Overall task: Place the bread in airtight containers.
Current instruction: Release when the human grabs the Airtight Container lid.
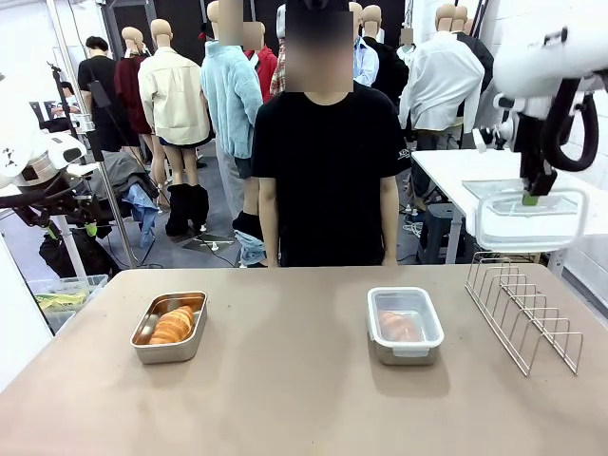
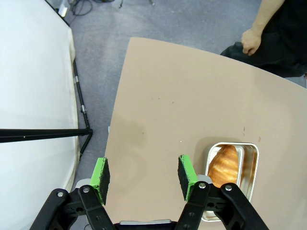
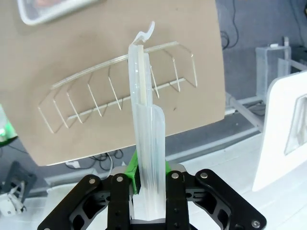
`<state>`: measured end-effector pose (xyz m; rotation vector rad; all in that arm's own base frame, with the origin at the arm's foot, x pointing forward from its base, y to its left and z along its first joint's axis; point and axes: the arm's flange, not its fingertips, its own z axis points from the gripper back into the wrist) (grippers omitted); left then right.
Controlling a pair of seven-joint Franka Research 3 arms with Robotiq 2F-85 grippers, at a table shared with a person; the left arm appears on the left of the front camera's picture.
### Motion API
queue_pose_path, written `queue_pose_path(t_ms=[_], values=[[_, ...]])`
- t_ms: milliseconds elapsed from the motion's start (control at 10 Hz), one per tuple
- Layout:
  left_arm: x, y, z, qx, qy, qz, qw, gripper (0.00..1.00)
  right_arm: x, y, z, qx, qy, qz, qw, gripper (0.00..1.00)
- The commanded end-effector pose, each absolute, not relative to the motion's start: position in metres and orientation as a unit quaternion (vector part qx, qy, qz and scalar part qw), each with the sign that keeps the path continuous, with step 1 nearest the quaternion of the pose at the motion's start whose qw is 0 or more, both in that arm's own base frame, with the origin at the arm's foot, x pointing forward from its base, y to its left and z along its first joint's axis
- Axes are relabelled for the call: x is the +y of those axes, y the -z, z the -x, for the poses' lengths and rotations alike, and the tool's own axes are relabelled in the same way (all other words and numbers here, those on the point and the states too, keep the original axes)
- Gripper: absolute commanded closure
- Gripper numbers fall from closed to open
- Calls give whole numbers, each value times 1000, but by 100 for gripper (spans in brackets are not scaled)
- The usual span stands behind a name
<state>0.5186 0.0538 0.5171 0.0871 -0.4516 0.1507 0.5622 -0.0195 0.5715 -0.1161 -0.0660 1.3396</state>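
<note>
Two airtight containers stand on the tan table. The left tin (image 1: 169, 329) is open with a golden bread roll (image 1: 174, 325) in it. It also shows in the left wrist view as the tin (image 2: 252, 160) with the bread (image 2: 224, 166). The right tin (image 1: 405, 326) wears a clear lid over another bread roll (image 1: 399, 326). My right gripper (image 1: 529, 199) hangs high over the table's right end, shut on a second clear lid (image 1: 528, 219). That lid (image 3: 146, 120) stands edge-on in the right gripper (image 3: 148, 176). My left gripper (image 2: 143, 176) hovers open above the table's left edge.
A wire rack (image 1: 524, 310) stands at the table's right end, below the held lid, and the rack (image 3: 120, 91) also appears in the right wrist view. A person stands at the far side, one hand (image 2: 251, 40) hanging near the table edge. A white side table (image 1: 456, 171) stands at back right.
</note>
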Motion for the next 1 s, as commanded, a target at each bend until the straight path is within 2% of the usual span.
queue_pose_path(t_ms=[0,200,400,600,800,900], values=[[54,-519,-518,-225,-75,-44,970,25,-18,-603,-587,-54,-579,3,813,100],[54,-519,-518,-225,-75,-44,970,25,-7,-620,-603,-79,-513,-57,853,100],[54,-519,-518,-225,-75,-44,970,25,5,-625,-624,-82,-427,-177,883,100],[54,-519,-518,-225,-75,-44,970,25,17,-620,-643,-80,-311,-226,920,100],[54,-519,-518,-225,-75,-44,970,25,23,-615,-659,-84,-184,-288,936,100],[54,-519,-518,-225,-75,-44,970,25,26,-611,-664,-102,-154,-301,935,100]])
